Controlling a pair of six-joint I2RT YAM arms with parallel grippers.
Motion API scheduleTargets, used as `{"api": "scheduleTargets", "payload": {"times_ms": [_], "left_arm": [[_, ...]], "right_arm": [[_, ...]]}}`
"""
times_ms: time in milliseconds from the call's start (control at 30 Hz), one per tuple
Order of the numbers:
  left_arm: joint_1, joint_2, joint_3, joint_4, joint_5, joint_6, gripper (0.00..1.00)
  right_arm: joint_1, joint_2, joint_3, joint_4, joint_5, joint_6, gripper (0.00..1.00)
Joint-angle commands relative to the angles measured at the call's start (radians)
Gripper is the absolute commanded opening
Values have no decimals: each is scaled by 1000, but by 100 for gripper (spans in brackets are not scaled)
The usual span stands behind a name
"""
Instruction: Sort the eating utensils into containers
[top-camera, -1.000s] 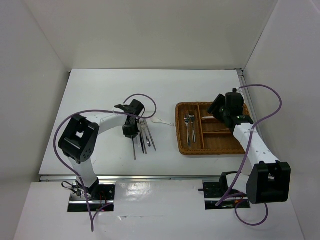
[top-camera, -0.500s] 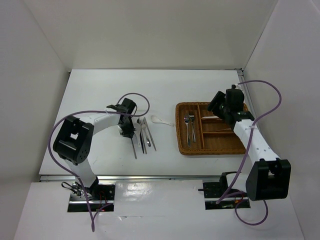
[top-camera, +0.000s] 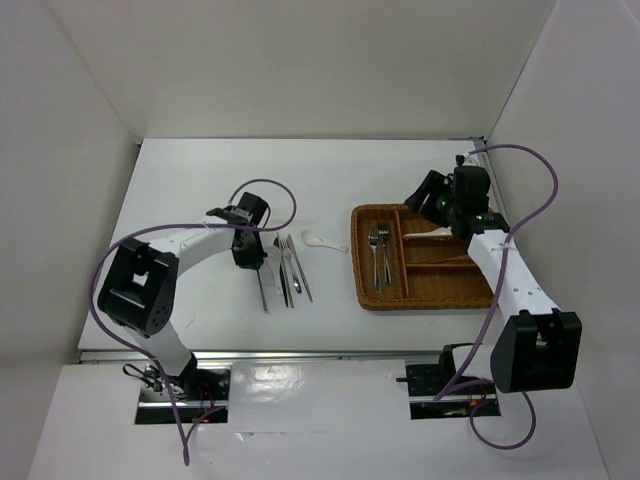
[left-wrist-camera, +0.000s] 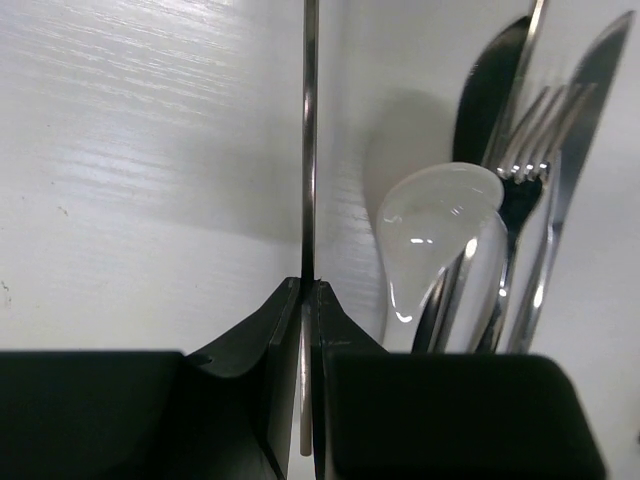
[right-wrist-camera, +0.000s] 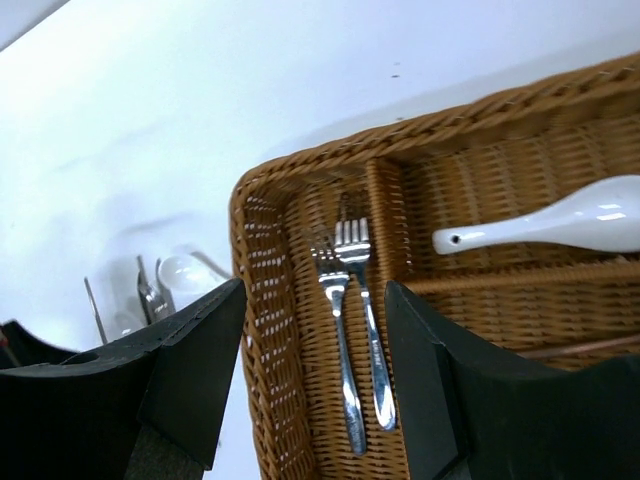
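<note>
My left gripper (left-wrist-camera: 308, 286) is shut on a slim silver metal stick (left-wrist-camera: 309, 150), which runs straight out from between its fingers over the white table. From above, that gripper (top-camera: 248, 252) is left of a row of loose utensils (top-camera: 290, 270). Right of the stick lie a white ceramic soup spoon (left-wrist-camera: 440, 230), a fork (left-wrist-camera: 525, 170) and dark knives (left-wrist-camera: 490, 90). My right gripper (right-wrist-camera: 315, 292) hangs open and empty above the wicker tray (right-wrist-camera: 262, 330). Two forks (right-wrist-camera: 350, 330) lie in its long section and a white soup spoon (right-wrist-camera: 560, 225) in a short one.
The tray (top-camera: 365, 300) lies right of centre, close to the right wall. A white soup spoon (top-camera: 322, 240) rests on the table between the loose utensils and the tray. White walls close in the table on three sides. Purple cables loop over both arms.
My left gripper closed on the stick and shifted slightly left, away from the other loose utensils. My right gripper moved toward the tray's far edge, still open.
</note>
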Motion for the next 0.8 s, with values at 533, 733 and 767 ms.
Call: {"api": "scheduleTargets", "payload": {"times_ms": [533,733,767], "left_arm": [[5,-180,164,-20,116,1,18],[5,-180,225,32,176,-35,18],[-8,-180,238,32,176,-35,18]], "right_arm": [[438,70,-17,292,-278,-105,72],[539,81,-28,316,-298,-114,80],[556,92,-28,338,-298,-114,80]]}}
